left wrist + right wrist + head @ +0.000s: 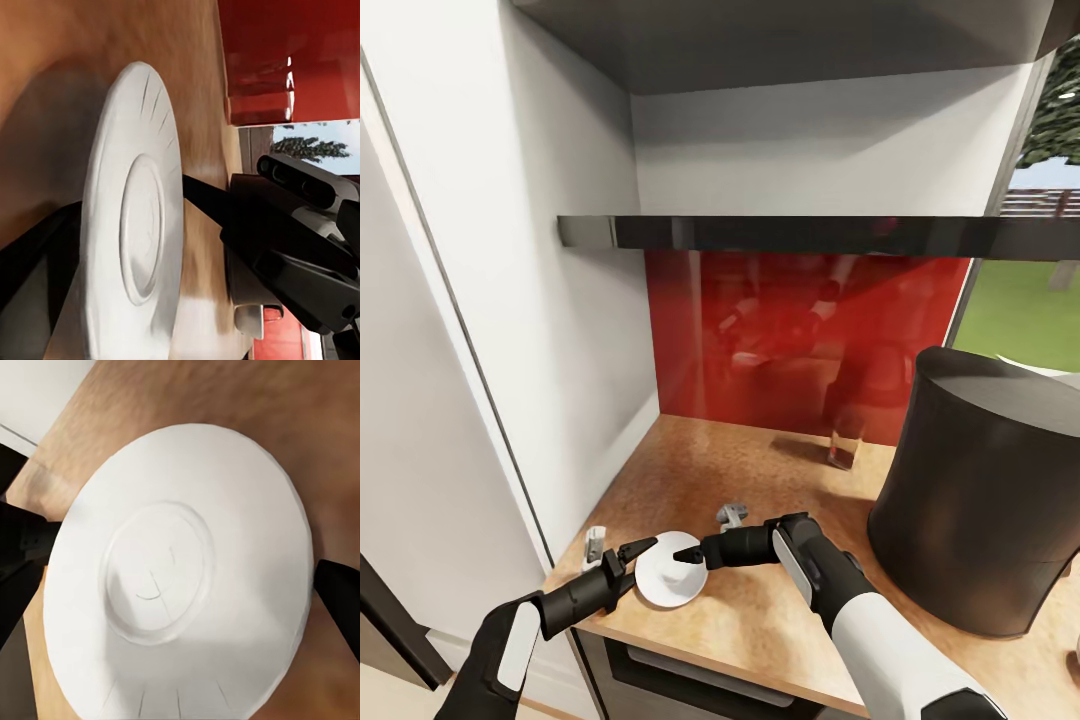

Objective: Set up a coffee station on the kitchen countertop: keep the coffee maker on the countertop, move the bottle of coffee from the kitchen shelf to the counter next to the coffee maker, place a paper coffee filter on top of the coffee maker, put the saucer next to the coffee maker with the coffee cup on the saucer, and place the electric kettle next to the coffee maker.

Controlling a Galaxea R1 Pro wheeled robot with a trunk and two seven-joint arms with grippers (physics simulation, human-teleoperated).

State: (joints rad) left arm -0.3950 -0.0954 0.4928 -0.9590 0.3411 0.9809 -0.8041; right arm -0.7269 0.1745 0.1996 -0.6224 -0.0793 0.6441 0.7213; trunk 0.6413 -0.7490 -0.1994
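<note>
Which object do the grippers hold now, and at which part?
The saucer, at its rim; left gripper and right gripper are at opposite edges. Firm contact cannot be told.

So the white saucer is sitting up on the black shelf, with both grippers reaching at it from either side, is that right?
Not quite. The saucer isn't on the shelf; it is held up above the countertop near the front edge, well below the shelf. The head view shows this. The rest holds: the left gripper and the right gripper reach at it from either side.
</note>
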